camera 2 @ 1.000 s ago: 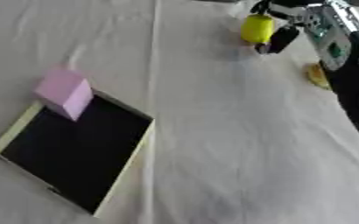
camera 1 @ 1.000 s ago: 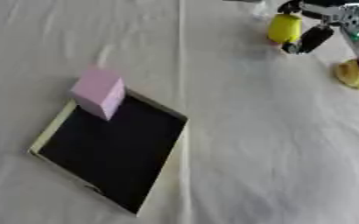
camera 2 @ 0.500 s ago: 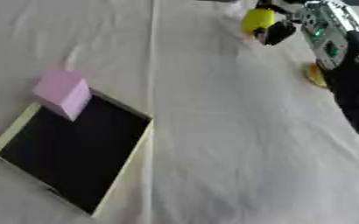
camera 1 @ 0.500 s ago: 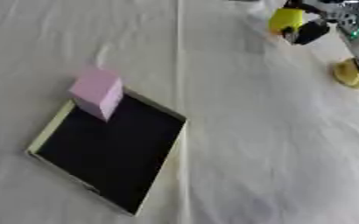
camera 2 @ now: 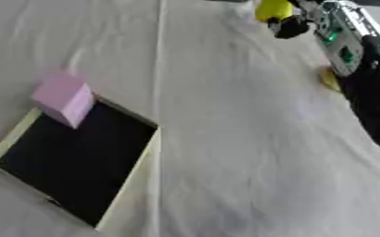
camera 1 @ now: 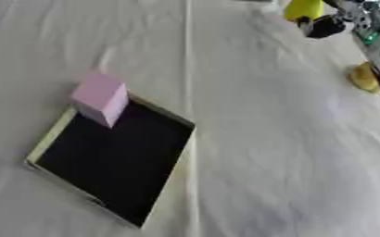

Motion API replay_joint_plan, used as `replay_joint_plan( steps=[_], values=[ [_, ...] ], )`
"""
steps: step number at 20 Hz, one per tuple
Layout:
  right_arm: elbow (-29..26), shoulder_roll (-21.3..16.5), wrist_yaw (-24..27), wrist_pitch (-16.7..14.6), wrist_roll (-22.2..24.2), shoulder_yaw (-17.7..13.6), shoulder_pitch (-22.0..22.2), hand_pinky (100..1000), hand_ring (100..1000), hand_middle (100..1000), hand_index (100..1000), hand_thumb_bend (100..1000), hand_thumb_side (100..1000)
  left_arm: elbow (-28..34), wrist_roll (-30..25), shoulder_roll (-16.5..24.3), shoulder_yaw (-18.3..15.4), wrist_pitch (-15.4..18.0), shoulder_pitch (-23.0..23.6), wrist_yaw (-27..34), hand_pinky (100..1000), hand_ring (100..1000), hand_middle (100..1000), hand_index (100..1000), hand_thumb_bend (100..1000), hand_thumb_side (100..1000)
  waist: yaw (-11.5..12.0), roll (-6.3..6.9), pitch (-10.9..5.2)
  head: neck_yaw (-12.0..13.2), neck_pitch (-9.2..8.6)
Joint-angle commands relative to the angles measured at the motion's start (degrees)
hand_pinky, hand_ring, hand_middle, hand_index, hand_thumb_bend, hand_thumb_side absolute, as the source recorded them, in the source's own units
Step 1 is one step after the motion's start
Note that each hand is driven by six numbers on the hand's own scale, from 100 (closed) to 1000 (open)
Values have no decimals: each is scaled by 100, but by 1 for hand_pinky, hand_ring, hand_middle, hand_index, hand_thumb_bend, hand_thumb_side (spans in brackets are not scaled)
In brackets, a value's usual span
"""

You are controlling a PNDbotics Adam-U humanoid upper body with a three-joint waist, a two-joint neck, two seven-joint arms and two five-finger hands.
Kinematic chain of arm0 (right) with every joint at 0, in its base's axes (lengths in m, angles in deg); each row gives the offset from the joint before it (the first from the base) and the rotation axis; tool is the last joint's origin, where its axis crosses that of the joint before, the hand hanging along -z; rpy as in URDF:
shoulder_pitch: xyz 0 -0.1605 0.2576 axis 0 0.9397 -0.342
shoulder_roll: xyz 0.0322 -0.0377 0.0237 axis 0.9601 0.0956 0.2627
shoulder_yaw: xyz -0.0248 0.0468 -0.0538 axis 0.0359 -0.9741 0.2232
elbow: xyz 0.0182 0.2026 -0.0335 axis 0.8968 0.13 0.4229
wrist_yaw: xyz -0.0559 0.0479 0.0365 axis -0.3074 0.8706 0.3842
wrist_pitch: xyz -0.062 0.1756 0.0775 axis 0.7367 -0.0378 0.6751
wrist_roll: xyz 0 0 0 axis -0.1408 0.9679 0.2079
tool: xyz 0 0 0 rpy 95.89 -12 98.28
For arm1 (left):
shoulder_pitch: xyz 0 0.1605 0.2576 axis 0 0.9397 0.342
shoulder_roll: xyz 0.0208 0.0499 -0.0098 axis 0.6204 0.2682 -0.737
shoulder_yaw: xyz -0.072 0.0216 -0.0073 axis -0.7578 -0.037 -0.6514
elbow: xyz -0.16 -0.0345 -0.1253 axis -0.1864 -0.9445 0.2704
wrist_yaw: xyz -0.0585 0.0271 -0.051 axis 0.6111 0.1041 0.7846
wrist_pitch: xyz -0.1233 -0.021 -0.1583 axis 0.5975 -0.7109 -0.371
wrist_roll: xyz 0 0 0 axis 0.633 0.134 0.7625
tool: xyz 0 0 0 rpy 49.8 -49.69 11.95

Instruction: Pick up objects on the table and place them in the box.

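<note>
right hand (camera 2: pixel 294 27) far right, fingers curled round yellow object (camera 2: pixel 271 9), pink block (camera 1: pixel 101 97) on far-left corner of black box (camera 1: pixel 112 166)

Right robot hand (camera 1: pixel 327 25) grips a yellow object (camera 1: pixel 303 9); pink block (camera 1: pixel 101 97) sits on the box (camera 1: pixel 112 159) corner.

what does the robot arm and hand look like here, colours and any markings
Only the right arm shows, along the right edge. It is silver-grey near the wrist with small green patches, and turns black lower down. The right hand has dark, rounded black fingers. No cables or lettering can be made out. The left arm is out of view.
</note>
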Motion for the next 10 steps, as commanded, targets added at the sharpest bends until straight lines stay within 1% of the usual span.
replay_joint_plan(
  steps=[1, 4, 7, 8, 9, 10],
  values=[
    [-1176, -493, 337, 3, 23, 156, 91, 743, 658, 499, 532, 100, 100, 107, 0, 118, -35, 10, -29, 31, 814, 805, 788, 865, 185, 417, -4, 11, -196, -9, 49],
    [-2590, -788, 656, 183, 245, 368, 373, 743, 648, 511, 548, 100, 100, 107, -4, 132, -27, 18, -45, 41, 814, 806, 788, 864, 186, 416, 5, -5, -233, -1, 88],
    [-4071, -1054, 1033, 403, 449, 510, 670, 734, 634, 521, 558, 100, 100, 107, -15, 137, -19, 16, -42, 51, 814, 806, 788, 864, 186, 415, 12, -11, -267, 31, 127],
    [-4487, -1131, 1148, 486, 524, 548, 748, 732, 631, 522, 560, 100, 100, 107, -18, 140, -16, 18, -43, 55, 814, 806, 788, 864, 186, 414, 15, -13, -281, 34, 140],
    [-4738, -1168, 1266, 485, 585, 622, 775, 730, 629, 523, 563, 100, 100, 107, -24, 144, -9, 19, -47, 60, 814, 806, 788, 864, 187, 413, 19, -15, -300, 32, 154],
    [-4861, -1172, 1377, 428, 619, 704, 766, 728, 628, 528, 573, 100, 100, 107, -31, 146, -2, 19, -49, 67, 815, 806, 788, 864, 187, 413, 21, -17, -319, 34, 161]
  ],
)
